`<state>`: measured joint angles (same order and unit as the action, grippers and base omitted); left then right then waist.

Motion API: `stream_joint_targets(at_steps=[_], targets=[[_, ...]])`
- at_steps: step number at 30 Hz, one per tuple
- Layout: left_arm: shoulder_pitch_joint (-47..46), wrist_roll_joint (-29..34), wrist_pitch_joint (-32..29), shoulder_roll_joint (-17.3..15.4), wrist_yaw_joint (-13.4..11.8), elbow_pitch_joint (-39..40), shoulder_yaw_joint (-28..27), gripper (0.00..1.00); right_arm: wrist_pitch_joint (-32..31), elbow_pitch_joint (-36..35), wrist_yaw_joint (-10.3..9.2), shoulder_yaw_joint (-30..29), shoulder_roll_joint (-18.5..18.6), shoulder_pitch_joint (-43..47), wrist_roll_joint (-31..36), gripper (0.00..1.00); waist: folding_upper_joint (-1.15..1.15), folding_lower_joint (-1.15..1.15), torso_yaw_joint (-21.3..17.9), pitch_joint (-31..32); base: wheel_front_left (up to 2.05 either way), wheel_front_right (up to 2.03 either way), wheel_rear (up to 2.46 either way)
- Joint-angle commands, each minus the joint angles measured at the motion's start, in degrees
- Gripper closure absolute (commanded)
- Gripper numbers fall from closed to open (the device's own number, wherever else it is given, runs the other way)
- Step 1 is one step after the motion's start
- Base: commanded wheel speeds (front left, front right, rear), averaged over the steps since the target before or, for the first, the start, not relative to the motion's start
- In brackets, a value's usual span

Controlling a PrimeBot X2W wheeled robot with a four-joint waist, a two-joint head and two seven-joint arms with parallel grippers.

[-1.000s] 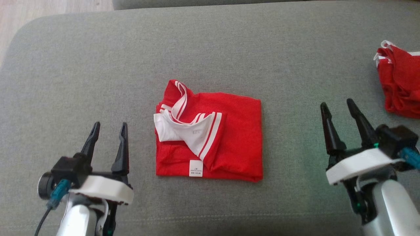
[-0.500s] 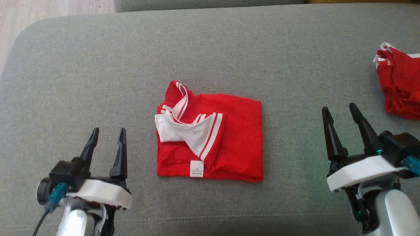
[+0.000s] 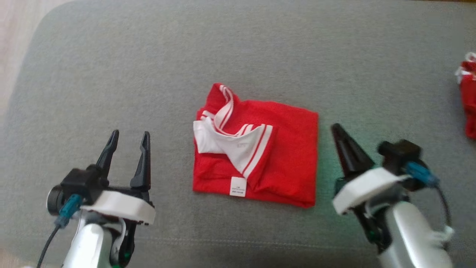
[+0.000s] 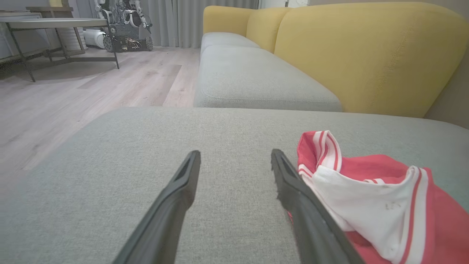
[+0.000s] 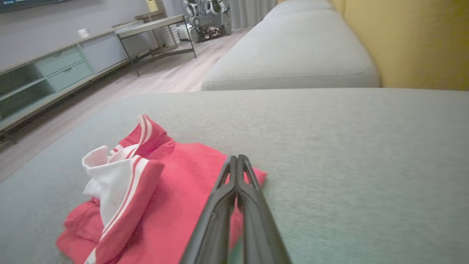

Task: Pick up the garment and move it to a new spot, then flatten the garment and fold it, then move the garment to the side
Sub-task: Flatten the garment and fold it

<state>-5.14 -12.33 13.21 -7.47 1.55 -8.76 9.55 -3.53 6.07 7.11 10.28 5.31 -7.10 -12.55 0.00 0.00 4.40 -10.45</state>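
Centrally one folded garment (one more red garment rightward)

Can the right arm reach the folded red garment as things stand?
Probably yes: the right tool sits just beside the garment, only bare cushion between them, though its jaws are shut and would need opening.

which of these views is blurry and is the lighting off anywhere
Head view: soft overall, the right gripper smeared, a green tinge on the grey cushion beside it. Left wrist view: sharpest, red garment crisp. Right wrist view: slightly soft, background shelving hazy.
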Motion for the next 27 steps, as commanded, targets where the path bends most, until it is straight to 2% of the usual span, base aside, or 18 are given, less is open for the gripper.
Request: stream_joint_targets(at_steps=[1, 9, 13, 18, 23, 27], targets=[[-3.0, -0.4, 0.6, -0.6, 0.1, 1.4, -1.6, 0.0, 0.6, 1.6, 0.37, 3.5, -0.7, -4.3, -1.0, 1.0, 0.0, 0.0, 1.9, -0.9, 0.0, 0.0, 0.0], [-4.8, -0.6, 1.3, 0.4, 0.6, -0.2, -0.7, 0.0, 4.7, 18.0, 0.37, 10.7, -2.1, -12.1, -4.9, 1.0, 0.0, 0.0, 5.4, -2.2, 0.0, 0.0, 0.0], [-5.1, -0.7, 1.6, 0.7, 0.7, -0.8, -0.5, 0.0, 7.2, 23.5, 0.37, 15.5, -2.3, -15.0, -7.4, 1.0, 0.0, 0.0, 6.2, -2.6, 0.0, 0.0, 0.0], [-5.0, -0.6, 1.7, 0.8, 0.8, -1.4, -0.6, 0.0, 9.5, 25.9, 0.37, 24.3, -2.4, -17.5, -12.8, 1.0, 0.0, 0.0, 6.2, -2.7, 0.0, 0.0, 0.0], [-5.2, -0.6, 1.7, 0.9, 0.9, -1.7, -0.5, 0.0, 10.1, 25.5, 0.37, 34.3, -2.4, -18.8, -18.6, 1.0, 0.0, 0.0, 6.2, -2.5, 0.0, 0.0, 0.0], [-5.3, -0.6, 1.8, 1.0, 0.9, -1.6, -0.7, 0.0, 11.0, 25.7, 0.37, 38.2, -2.4, -19.9, -21.4, 1.0, 0.0, 0.0, 5.9, -2.7, 0.0, 0.0, 0.0]])
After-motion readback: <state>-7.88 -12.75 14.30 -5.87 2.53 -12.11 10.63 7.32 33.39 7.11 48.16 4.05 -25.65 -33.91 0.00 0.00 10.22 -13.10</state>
